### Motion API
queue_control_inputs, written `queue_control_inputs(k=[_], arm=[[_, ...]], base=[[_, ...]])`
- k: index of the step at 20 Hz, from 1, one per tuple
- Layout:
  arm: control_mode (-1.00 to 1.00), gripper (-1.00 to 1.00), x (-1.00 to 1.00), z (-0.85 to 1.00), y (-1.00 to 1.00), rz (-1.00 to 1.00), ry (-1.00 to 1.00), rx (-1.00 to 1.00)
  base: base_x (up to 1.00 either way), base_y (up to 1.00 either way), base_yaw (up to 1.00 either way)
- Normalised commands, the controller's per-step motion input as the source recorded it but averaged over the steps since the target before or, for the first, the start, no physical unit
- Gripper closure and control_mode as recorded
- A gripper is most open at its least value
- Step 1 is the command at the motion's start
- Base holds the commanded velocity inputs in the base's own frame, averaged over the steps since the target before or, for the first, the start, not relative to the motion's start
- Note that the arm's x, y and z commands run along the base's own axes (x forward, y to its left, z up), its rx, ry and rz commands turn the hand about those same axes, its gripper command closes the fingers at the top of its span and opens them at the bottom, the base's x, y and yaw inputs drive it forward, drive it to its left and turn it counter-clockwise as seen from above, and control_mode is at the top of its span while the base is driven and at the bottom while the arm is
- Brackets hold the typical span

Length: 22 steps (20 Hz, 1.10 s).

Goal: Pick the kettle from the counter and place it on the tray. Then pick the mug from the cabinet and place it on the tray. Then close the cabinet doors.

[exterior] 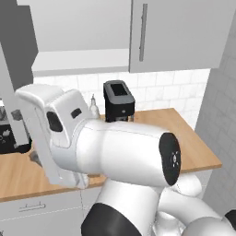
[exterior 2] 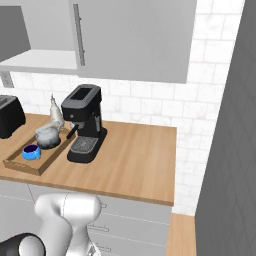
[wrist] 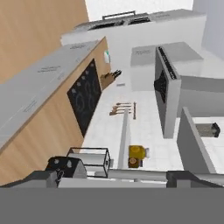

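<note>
The gripper (wrist: 116,178) stands released, its dark tips set wide apart at the bottom of the hand view with nothing gripped. A thin silver bar (wrist: 138,175) lies across the gap between them; whether it touches either tip cannot be told.

The hand view is rolled onto its side. Ahead of the gripper, the counter (wrist: 48,127) runs away along the left, with a black cooktop (wrist: 85,100) set in it and a knife block (wrist: 109,78) farther on. A wall rail (wrist: 124,131) with hanging utensils and a yellow jar (wrist: 136,153) sit on the white wall straight ahead. A grey panel (wrist: 192,148) with a dark-lidded jar (wrist: 206,130) beside it rises close by on the right.

In the left base view the arm (exterior: 120,147) reaches left, its end just beside the open cabinet door (exterior: 14,69). The cabinet (exterior: 78,62) shows a pale bare shelf; the other cabinet door (exterior: 175,32) is shut.

Away to the gripper's right, toward the coffee machine (exterior 2: 85,125), the tray (exterior 2: 22,165) lies on the light-brown wood. The kettle (exterior 2: 48,136) and the blue mug (exterior 2: 31,151) both sit inside it, side by side, a slim bottle (exterior 2: 55,112) behind them and a black toaster (exterior 2: 10,117) beyond. White tile (exterior 2: 150,105) backs the worktop, and a tall grey wall (exterior 2: 230,150) closes its far end.
</note>
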Motion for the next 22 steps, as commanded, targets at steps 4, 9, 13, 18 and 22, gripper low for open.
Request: queue_control_inputs(k=[4,9,13,18,22], arm=[[-1.0,-1.0,-0.27,0.0,0.49,-0.31,-0.01,0.0],[-1.0,-1.0,0.07,0.0,0.56,-0.44,0.0,-0.03],[-1.0,-1.0,0.3,0.0,0.48,-0.42,0.01,-0.01],[-1.0,-1.0,0.28,-0.04,0.27,-0.3,0.0,0.0],[-1.0,-1.0,0.36,-0.21,0.07,-0.21,0.0,0.0]], base=[[0.0,0.0,0.0],[0.0,0.0,0.0],[0.0,0.0,0.0],[0.0,0.0,0.0],[0.0,0.0,0.0]])
